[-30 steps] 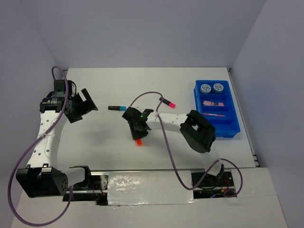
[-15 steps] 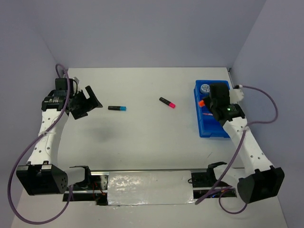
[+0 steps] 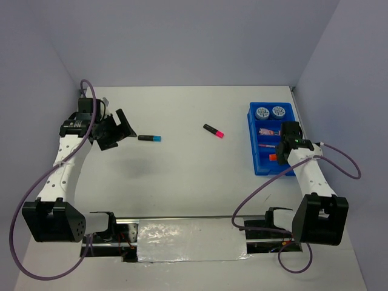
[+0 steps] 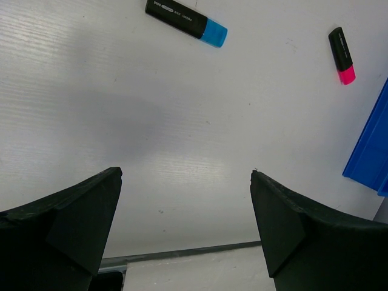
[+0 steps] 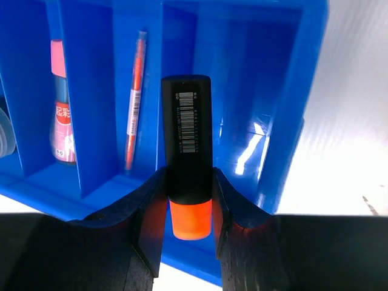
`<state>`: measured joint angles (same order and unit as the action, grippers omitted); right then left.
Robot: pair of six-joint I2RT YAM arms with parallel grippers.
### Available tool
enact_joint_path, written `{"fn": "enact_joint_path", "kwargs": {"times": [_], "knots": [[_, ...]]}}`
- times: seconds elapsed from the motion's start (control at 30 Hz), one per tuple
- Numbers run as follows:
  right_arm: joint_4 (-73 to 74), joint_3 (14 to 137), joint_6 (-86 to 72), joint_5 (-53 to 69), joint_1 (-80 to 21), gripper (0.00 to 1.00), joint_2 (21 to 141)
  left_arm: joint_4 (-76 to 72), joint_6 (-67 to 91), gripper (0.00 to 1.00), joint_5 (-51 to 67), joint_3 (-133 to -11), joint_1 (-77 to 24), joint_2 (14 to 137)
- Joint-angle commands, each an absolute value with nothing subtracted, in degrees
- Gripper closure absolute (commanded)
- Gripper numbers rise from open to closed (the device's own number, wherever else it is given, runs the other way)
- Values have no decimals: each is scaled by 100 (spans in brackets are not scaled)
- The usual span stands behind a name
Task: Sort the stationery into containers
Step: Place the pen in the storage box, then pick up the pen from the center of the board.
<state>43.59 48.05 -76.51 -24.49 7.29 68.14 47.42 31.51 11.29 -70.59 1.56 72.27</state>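
White surface [image 3: 182, 176]. Blue tray [image 3: 252, 139] at right. Over it, the right claw [image 5: 189, 200] clamps the orange marker [image 5: 187, 139] near its orange end. The marker looks light, rigid and smooth, so possibly slippery; grip it across the barrel. Left claw [image 4: 185, 174] spread, empty.

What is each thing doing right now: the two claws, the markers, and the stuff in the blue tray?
left gripper, open and empty, above the table.
right gripper, shut on the orange marker.
orange marker, held over the blue tray, not yet released.
blue marker, lying loose on the table.
pink marker, lying loose on the table.
two discs, in the tray's far compartments.
pink case, lying in a compartment.
pink pen, lying in the next compartment.
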Motion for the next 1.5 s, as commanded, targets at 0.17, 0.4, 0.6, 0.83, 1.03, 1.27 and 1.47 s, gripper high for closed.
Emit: {"fn": "enact_joint_path", "kwargs": {"times": [0.17,0.4,0.6,0.83,1.03,1.27,1.47], "knots": [[3814,4737,-7734,-2303,791,60,6987,4535,2979,1,1292,-7093,71,7356],[3858,4956,-7533,-2232,800,21,6794,4614,2979,1,1143,-7268,44,7549],[3202,5861,-5585,-1742,320,18,6688,4711,3198,1,828,-7365,44,7637],[2053,7642,-554,1726,-930,12,8859,4755,3270,1,992,-7383,44,7629],[4202,10308,747,958,-1757,2,11414,4843,3164,1,959,-7453,44,7506],[4553,11461,1345,668,-2215,2,12488,4966,3041,1,950,-7366,44,7515],[4579,11162,1353,642,-2311,6,12972,4922,3024,1,976,-7040,44,7427]]}}
